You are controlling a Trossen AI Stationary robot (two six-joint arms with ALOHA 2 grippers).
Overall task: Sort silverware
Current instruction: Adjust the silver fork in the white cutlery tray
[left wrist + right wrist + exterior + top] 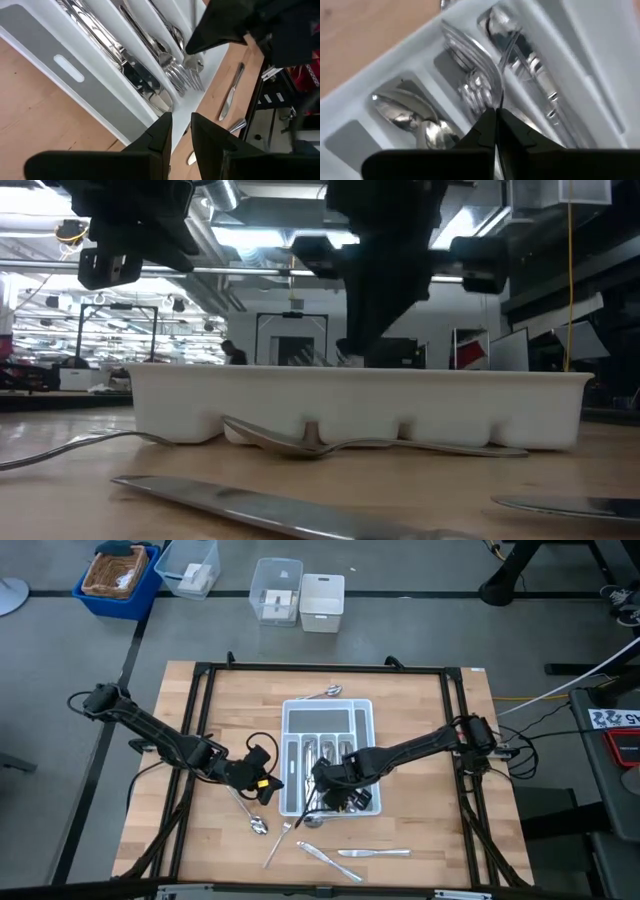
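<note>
The pale wooden table [210,710] carries a white divided plastic tray [362,720] with grey-lined slots. Shiny silver-coloured metal silverware [311,749] lies in its long slots: knives, forks and spoons. More pieces lie loose on the table near the tray's front edge and one beyond its far end. The right claw [322,780] hangs over the tray, pinched together on a fork's thin handle [501,82]. The left claw [270,783] waits just beside the tray, its fingers narrowly apart and empty.

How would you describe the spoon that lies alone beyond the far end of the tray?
Find the white divided tray in the middle of the wooden table. Just past its far short end lies one spoon, resting on bare wood. Every other loose piece lies off the tray's near end or left side.
</note>
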